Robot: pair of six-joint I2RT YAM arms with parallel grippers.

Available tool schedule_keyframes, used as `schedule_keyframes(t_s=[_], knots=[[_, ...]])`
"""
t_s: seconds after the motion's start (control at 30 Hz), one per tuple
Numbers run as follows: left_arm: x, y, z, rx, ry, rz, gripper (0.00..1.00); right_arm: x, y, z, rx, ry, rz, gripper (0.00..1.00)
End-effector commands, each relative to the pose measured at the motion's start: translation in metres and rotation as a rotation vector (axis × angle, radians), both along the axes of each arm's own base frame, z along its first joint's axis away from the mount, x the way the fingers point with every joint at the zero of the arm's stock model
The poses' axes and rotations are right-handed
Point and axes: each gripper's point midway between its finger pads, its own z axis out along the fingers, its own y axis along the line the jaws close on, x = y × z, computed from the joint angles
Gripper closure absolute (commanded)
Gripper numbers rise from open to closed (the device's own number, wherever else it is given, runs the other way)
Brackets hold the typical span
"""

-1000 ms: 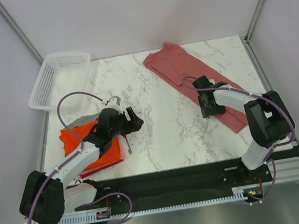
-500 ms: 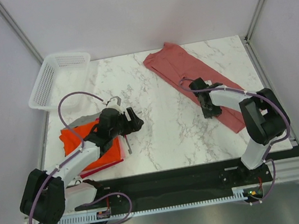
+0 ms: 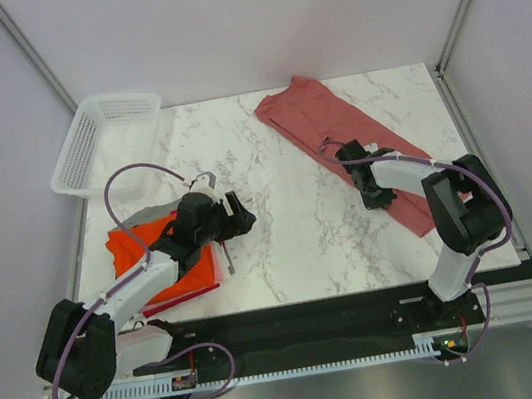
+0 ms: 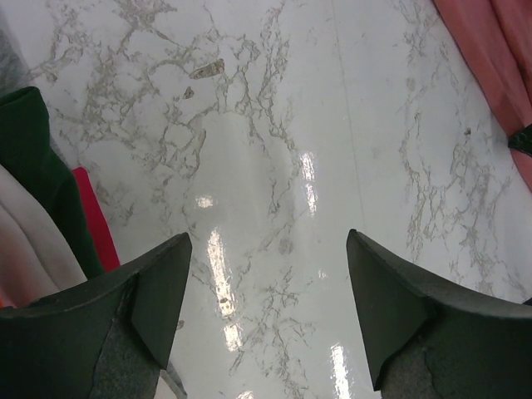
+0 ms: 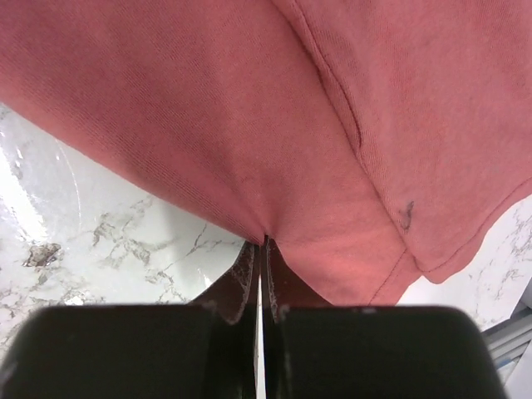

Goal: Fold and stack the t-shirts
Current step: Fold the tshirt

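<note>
A dusty pinkish-red t-shirt [image 3: 330,123] lies in a long diagonal strip across the back right of the marble table [image 3: 291,226]. My right gripper [image 3: 371,193] sits at the strip's near left edge, shut on a pinch of that cloth [image 5: 266,239]; the t-shirt [image 5: 249,108] fills the right wrist view. A stack of folded t-shirts [image 3: 160,262], bright orange-red on top with grey and pink edges showing, rests at the front left. My left gripper [image 3: 238,214] hovers open just right of the stack, with bare marble [image 4: 266,249] between its fingers.
A white mesh basket [image 3: 105,144] stands at the back left corner. White walls close in the table on three sides. A black rail [image 3: 305,320] runs along the near edge by the arm bases.
My right gripper has slid slightly left to the shirt's edge and closed on the cloth. The left arm has barely moved.
</note>
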Motion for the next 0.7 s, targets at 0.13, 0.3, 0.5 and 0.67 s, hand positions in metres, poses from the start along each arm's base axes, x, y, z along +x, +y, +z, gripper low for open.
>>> schedule_keyframes(t_s=[0.13,0.3,0.5,0.67], knots=[[0.009,0.001,0.008,0.022,-0.051,-0.001,0.17,-0.001,0.037,0.004,0.094,-0.008,0.066,1.0],[0.012,0.009,0.005,0.05,-0.043,0.045,0.17,-0.011,0.098,0.008,0.18,-0.02,0.178,1.0],[0.016,0.016,-0.001,0.05,-0.002,0.084,0.16,-0.042,0.195,0.006,0.349,0.002,0.326,1.0],[0.019,0.033,-0.016,0.058,0.075,0.143,0.16,-0.044,0.3,0.032,0.605,-0.058,0.368,0.96]])
